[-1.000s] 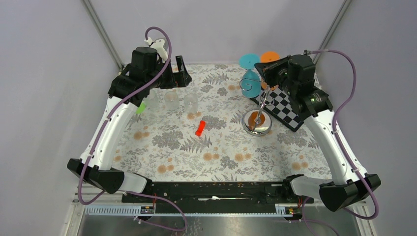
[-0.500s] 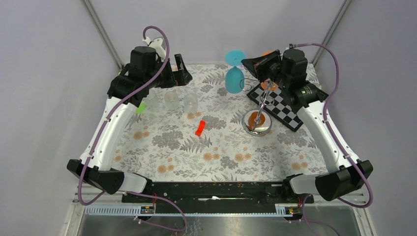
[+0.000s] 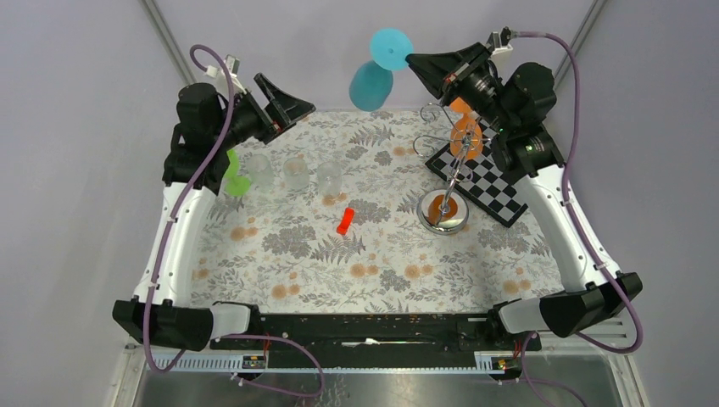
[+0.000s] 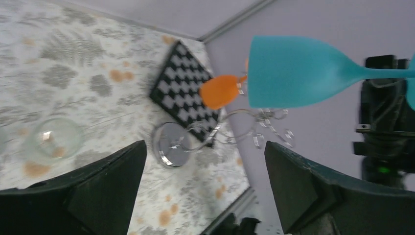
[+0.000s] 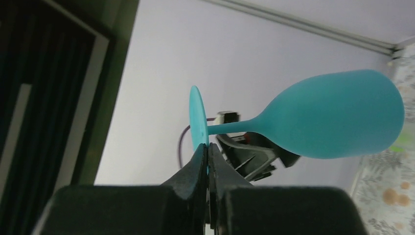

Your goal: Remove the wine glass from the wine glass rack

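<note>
A teal wine glass [image 3: 370, 85] hangs in the air above the table's far edge, lying almost sideways. My right gripper [image 3: 413, 59] is shut on the rim of its round foot [image 5: 197, 117], and the bowl [image 5: 337, 120] points away to the left. The glass is apart from the wine glass rack [image 3: 443, 212], a silver stand with a disc base and wire arms. An orange glass [image 3: 465, 136] still hangs on those arms. My left gripper [image 3: 292, 106] is raised at the far left, open and empty, facing the teal glass [image 4: 298, 71] and the rack [image 4: 169, 144].
Three clear glass cups [image 3: 296, 170] stand in a row at the far left of the floral cloth. A small red piece [image 3: 344, 220] lies near the middle. A black-and-white chequered board [image 3: 487, 182] lies behind the rack. A green object [image 3: 233, 174] sits under the left arm.
My right gripper has carried the teal glass up and to the left, away from the rack's arms. The left arm has risen and turned its open gripper toward the glass.
</note>
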